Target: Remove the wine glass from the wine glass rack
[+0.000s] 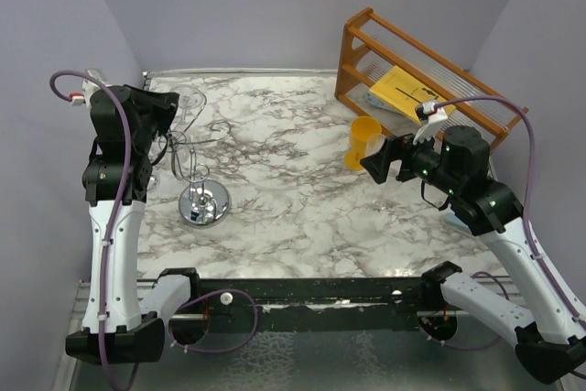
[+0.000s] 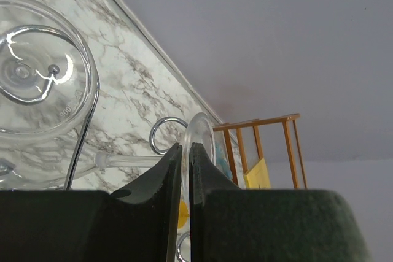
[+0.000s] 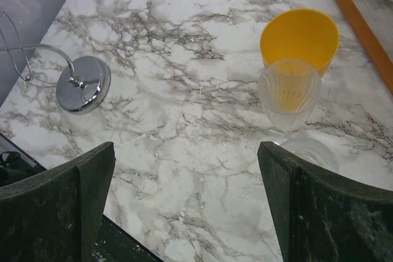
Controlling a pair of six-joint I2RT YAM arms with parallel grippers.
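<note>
The wine glass rack (image 1: 203, 200) is a silvery wire tree on a round chrome base at the left of the table. A clear wine glass (image 1: 189, 98) hangs among its arms. My left gripper (image 1: 174, 114) is at the rack's top. In the left wrist view my left gripper (image 2: 185, 146) is shut on the thin round foot of the wine glass (image 2: 201, 132), whose stem runs left past a wire ring (image 2: 161, 128). My right gripper (image 1: 371, 164) is open and empty above the table; it also shows in the right wrist view (image 3: 187, 151).
A yellow cup (image 3: 299, 35) and a clear ribbed stemmed glass (image 3: 288, 93) stand just ahead of my right gripper. A brown wooden slatted shelf (image 1: 417, 80) holding a yellow card stands at the back right. Another round clear glass part (image 2: 37, 72) hangs on a wire arm.
</note>
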